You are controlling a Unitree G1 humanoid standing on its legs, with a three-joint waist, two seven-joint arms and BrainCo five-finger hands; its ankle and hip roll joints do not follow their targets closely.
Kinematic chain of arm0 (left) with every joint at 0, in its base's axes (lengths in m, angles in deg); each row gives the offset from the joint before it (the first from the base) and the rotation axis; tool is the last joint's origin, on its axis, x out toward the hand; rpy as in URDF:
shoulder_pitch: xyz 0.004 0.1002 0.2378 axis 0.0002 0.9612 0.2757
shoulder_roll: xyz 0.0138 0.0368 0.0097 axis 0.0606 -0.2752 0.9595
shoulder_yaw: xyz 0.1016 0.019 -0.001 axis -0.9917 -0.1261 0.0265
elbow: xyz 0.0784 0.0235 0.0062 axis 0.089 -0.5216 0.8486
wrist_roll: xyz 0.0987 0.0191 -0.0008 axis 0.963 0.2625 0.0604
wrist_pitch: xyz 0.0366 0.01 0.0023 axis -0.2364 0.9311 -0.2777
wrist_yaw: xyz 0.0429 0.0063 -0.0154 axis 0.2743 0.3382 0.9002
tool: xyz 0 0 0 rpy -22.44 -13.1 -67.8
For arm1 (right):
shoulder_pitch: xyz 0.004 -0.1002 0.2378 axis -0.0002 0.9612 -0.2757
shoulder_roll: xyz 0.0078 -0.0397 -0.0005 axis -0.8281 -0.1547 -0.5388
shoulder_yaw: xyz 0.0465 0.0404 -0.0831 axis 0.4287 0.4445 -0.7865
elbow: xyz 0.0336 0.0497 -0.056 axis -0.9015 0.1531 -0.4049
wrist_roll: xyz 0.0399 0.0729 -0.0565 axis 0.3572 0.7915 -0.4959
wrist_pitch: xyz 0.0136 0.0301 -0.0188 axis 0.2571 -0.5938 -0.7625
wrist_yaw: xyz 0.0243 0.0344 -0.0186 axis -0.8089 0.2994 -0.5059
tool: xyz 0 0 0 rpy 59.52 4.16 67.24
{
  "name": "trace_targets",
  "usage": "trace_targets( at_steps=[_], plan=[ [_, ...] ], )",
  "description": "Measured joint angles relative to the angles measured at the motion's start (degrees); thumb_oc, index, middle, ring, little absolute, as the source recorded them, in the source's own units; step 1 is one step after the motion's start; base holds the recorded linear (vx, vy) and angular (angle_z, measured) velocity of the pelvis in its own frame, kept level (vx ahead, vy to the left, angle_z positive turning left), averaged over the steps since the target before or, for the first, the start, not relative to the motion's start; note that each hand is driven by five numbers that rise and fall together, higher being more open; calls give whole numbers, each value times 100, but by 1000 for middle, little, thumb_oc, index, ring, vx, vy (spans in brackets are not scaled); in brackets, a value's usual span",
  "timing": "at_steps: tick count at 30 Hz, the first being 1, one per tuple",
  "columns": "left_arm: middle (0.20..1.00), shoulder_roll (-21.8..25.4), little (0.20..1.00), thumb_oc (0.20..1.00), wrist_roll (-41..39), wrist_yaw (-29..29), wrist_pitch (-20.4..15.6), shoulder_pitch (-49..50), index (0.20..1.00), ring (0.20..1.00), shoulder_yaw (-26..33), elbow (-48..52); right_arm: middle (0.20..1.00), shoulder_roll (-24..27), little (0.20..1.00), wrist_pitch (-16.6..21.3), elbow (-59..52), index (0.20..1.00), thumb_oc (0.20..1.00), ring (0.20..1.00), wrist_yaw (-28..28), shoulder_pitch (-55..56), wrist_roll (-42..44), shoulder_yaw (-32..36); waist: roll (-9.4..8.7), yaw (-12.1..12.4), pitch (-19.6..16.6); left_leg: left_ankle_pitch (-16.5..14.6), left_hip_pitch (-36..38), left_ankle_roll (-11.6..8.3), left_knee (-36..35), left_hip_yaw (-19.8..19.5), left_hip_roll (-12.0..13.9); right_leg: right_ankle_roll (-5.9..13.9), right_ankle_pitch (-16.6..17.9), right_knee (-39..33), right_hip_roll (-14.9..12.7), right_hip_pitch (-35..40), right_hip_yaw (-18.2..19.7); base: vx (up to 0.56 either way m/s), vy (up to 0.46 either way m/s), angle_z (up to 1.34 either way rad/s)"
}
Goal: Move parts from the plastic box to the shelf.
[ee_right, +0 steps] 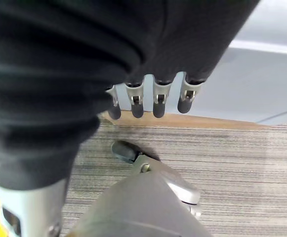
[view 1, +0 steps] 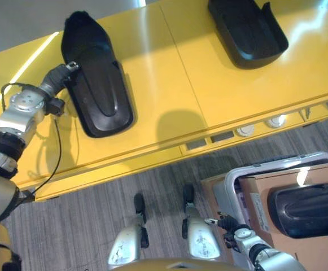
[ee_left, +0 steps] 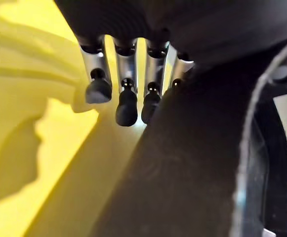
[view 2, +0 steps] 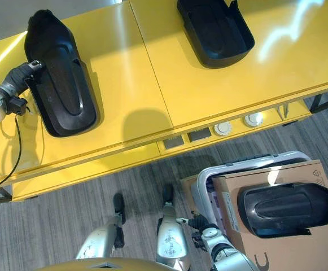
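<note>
Your left robot hand (view 1: 68, 76), fingers straight and closed, rests against the long black part (view 1: 99, 93); it looks rigid, smooth and light, so grip its raised rim beside those fingers.

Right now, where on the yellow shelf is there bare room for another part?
The widest bare patch on the yellow shelf lies between the left black part and the far black part. It is crowded at the left part, where the left hand sits.
</note>
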Motion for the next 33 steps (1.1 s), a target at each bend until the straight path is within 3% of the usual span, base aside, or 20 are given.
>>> trace_targets(
  at_steps=[5,12,13,14,33],
  plan=[
    [200,42,200,200,148,-29,0,99,200,200,-79,137,1000,-48,1000,2,0,1000,1000,1000,-5,-2,7,-186,-93,-3,-48,22,26,18,1,1,2,-25,20,1,3,21,5,0,0,0],
    [200,-304,200,200,485,209,-21,98,200,200,51,-427,1000,-206,1000,-3,8,1000,1000,1000,2,-28,13,-263,-129,-12,-156,21,65,18,1,-7,0,-48,35,1,1,60,4,0,0,0],
    [442,-338,442,442,490,256,-21,98,442,442,55,-479,1000,-218,1000,-3,9,1000,1000,1000,2,-21,15,-264,-132,-13,-176,21,60,17,1,-6,-2,-47,35,0,0,53,5,0,0,0],
    [1000,-447,1000,1000,552,327,-30,96,1000,1000,92,-646,1000,-217,1000,-4,31,1000,1000,1000,2,-18,30,-270,-132,-9,-223,21,52,17,1,0,-5,-47,35,0,-4,42,10,0,0,0],
    [1000,-847,1000,1000,1267,858,-97,-41,1000,1000,286,-1324,1000,-218,1000,-20,230,1000,1000,1000,4,-66,44,-380,-138,4,-361,37,12,22,2,10,-2,-83,57,0,-4,-3,15,0,0,0]
  ],
)
